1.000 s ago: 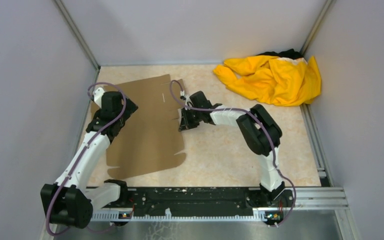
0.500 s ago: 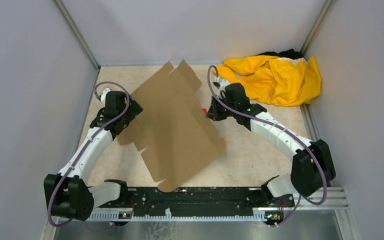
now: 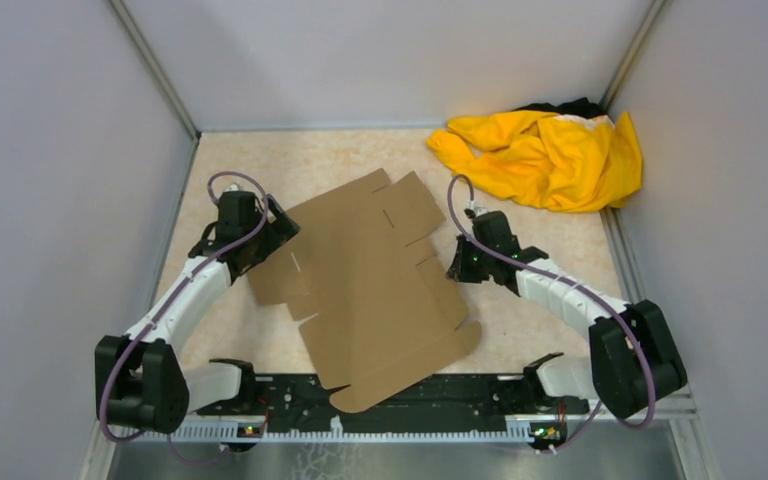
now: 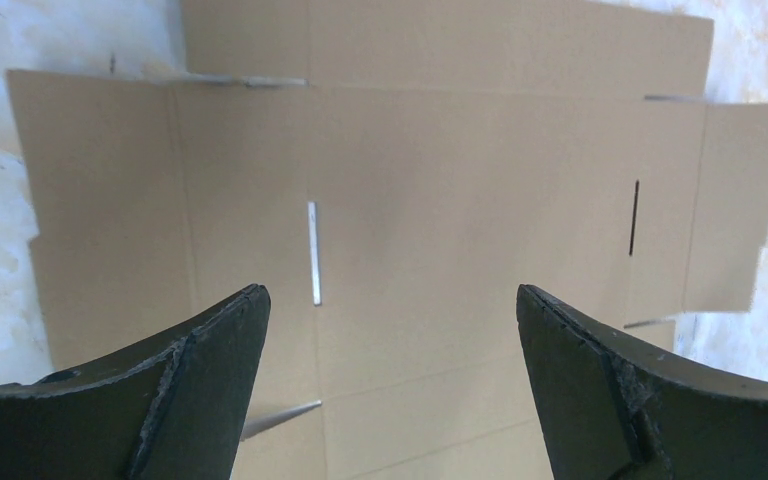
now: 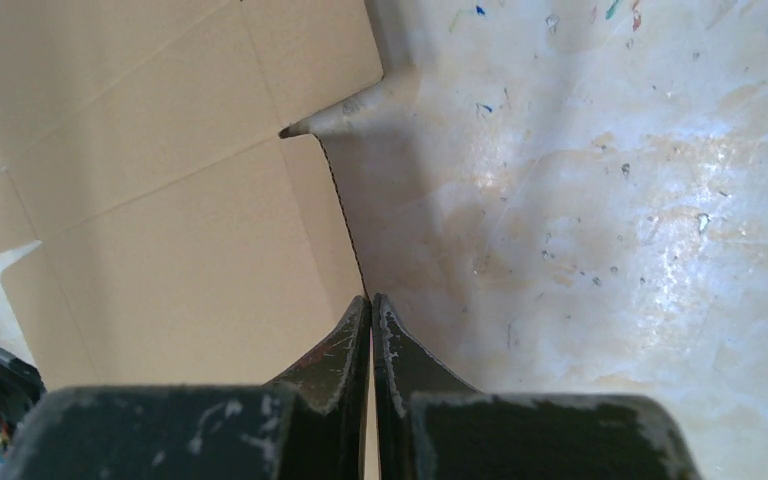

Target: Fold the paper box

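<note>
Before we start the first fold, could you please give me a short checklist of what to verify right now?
1. The paper box lies flat and unfolded: ok.
2. The left pincer is open over the box: ok.
3. The right pincer is shut at the box's right edge; contact with it: cannot tell.
4. Box wholly on the table: not ok, its near corner overlaps the base rail.
5. The yellow cloth lies apart from the box: ok.
</note>
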You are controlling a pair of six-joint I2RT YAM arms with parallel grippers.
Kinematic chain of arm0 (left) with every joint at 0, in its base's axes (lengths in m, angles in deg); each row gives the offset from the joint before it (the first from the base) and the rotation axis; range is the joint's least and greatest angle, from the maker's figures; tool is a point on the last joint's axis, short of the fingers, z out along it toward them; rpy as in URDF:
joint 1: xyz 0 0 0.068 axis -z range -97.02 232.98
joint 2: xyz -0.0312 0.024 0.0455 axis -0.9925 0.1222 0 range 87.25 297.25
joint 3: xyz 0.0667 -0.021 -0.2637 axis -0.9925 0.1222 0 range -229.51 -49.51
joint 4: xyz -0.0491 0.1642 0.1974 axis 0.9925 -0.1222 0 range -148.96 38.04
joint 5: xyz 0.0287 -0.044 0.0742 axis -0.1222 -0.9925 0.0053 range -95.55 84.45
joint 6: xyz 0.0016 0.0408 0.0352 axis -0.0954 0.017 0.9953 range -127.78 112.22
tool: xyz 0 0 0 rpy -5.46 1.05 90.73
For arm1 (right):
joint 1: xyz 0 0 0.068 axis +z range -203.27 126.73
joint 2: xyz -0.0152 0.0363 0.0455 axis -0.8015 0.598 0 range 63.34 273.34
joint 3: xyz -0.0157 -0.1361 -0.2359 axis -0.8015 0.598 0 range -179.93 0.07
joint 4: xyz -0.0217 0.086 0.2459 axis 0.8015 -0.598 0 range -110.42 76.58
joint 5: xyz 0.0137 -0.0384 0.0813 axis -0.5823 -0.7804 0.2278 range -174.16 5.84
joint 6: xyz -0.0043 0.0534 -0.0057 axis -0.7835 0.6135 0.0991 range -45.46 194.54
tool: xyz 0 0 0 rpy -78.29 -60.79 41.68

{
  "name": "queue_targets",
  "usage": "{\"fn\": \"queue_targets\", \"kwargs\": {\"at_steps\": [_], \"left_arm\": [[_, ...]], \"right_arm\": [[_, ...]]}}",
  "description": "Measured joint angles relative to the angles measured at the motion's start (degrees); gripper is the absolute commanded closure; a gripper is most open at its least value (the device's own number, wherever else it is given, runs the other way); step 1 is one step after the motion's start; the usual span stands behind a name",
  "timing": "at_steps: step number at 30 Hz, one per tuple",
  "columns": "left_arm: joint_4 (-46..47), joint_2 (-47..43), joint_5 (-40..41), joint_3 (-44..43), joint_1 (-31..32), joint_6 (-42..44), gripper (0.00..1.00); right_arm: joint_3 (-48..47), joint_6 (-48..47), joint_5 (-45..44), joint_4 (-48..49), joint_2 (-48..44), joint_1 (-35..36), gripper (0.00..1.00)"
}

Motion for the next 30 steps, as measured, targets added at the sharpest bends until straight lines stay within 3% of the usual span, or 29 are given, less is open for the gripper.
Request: {"fn": "queue_targets", "kwargs": {"at_steps": [8,19,23,30], "left_arm": [[-4.5,-4.5,-4.0,-0.5,0.4,-0.6,0.02],[-16.3,-24.6,-7.9,-0.1,2.4,-4.4,0.02],[-19.4,-25.5,-8.5,2.4,3.1,-5.7,0.02],[-19.9,-18.9,-8.8,3.8,4.5,-5.8,0.02]], "right_arm": [[2.0,7.1,0.0,6.5,0.0,-0.1,1.0],[2.4,13.0,-5.6,11.5,2.1,-0.2,1.0],[3.5,13.7,-9.6,11.2,-0.3,-0.4,1.0],[4.5,15.0,-15.5,10.2,-6.4,-3.4,1.0]]}}
